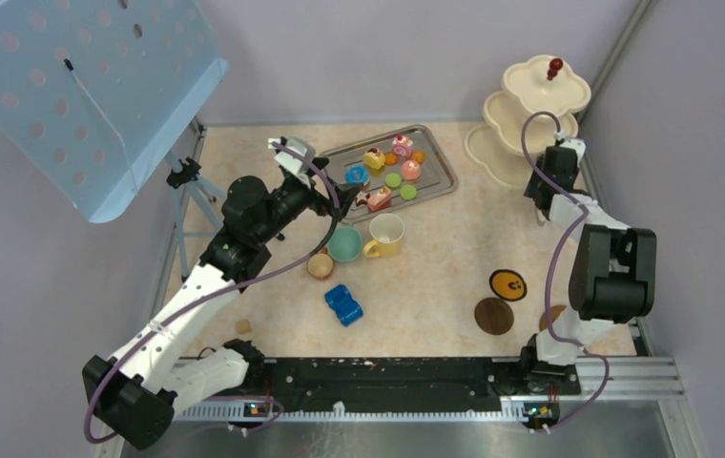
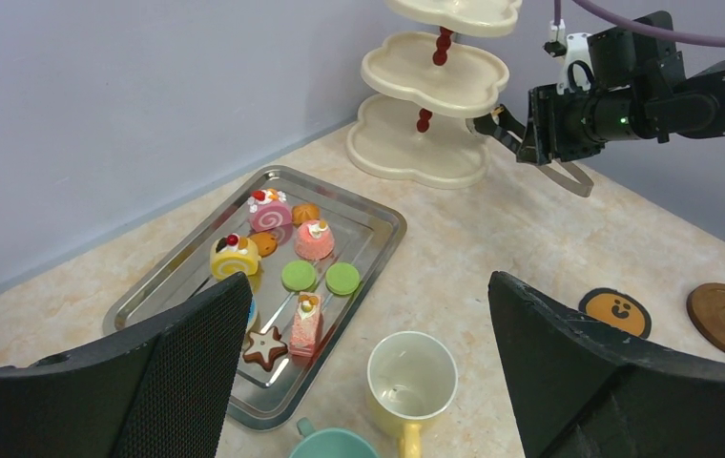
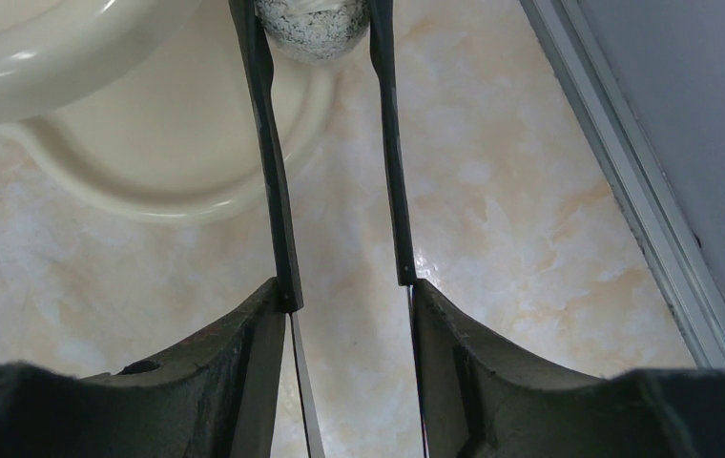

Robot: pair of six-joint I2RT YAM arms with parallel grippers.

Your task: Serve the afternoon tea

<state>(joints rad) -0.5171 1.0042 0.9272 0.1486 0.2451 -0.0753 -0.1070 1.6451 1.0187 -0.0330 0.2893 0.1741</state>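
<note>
At the left, the left gripper [image 2: 368, 296] hangs wide open and empty above the near end of the tray [image 2: 378, 221], where most of the cakes [image 2: 313, 239] lie. If it comes down carelessly from here, its broad fingers could catch the tray's rim and scatter them, or knock the yellow mug [image 2: 411, 382] and teal cup [image 2: 332, 446] standing just beside it. The small brown cup [image 1: 320, 264] sits near those two, and all three are well apart from the coasters [image 1: 493, 316] further right, so carrying them across risks a tip. At the far right, the right gripper [image 3: 349, 291] is closed partway on a pair of tongs [image 3: 268, 143], squeezing them so their tips pinch a speckled sweet [image 3: 311, 24] at the edge of a lower tier of the stand [image 3: 177, 143]. That hold is second-hand: if the squeeze slackens or the tongs twist between the fingers, the sweet probably drops early, hits the rim or the table, and rolls. Pushing lower could nudge the stand.
</note>
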